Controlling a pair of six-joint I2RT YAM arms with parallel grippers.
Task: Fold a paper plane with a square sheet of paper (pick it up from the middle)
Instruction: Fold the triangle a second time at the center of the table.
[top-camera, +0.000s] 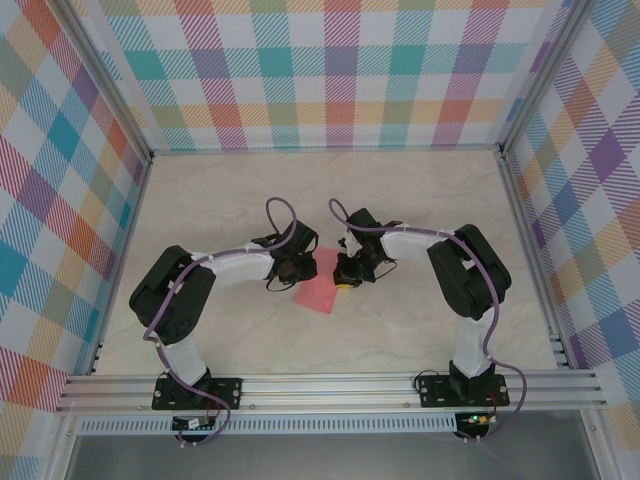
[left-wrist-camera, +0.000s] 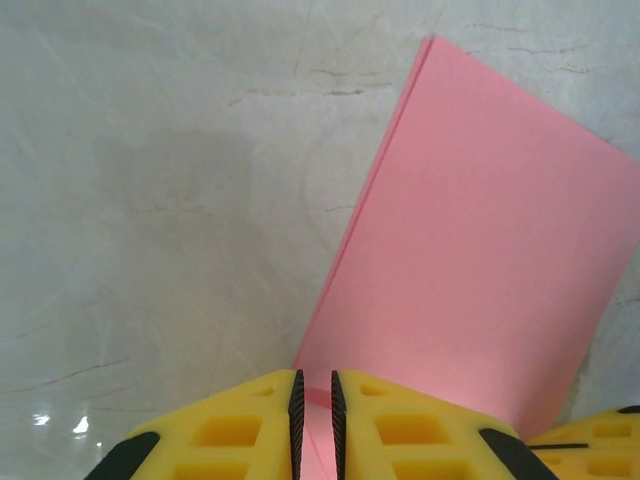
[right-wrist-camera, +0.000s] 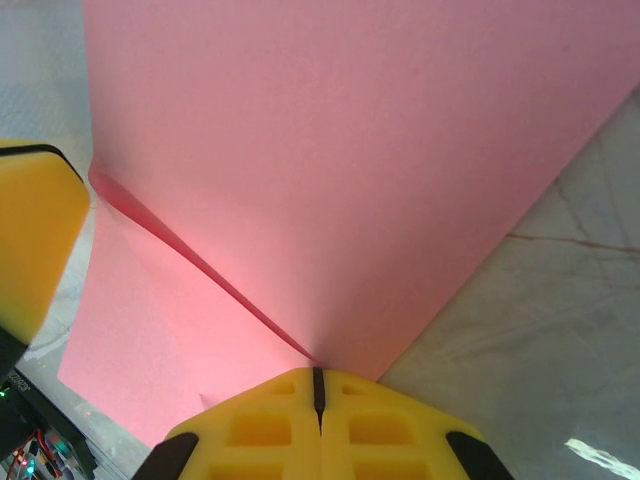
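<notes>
The salmon-pink square sheet of paper (top-camera: 318, 287) lies on the table between my two grippers, partly doubled over. In the left wrist view the paper (left-wrist-camera: 480, 230) shows two layers along its left edge. My left gripper (left-wrist-camera: 315, 385) sits low over its near corner, jaws a narrow slit apart with pink showing in the gap. My right gripper (right-wrist-camera: 319, 375) is shut on an edge of the paper (right-wrist-camera: 330, 150), holding a flap raised, with a crease running from its tips towards the left gripper's yellow finger (right-wrist-camera: 30, 240). From above, the left gripper (top-camera: 297, 266) and right gripper (top-camera: 345, 276) flank the sheet.
The pale marble-look table (top-camera: 400, 200) is walled on three sides by bright checked panels (top-camera: 330, 70). A metal rail (top-camera: 330, 390) with both arm bases runs along the near edge.
</notes>
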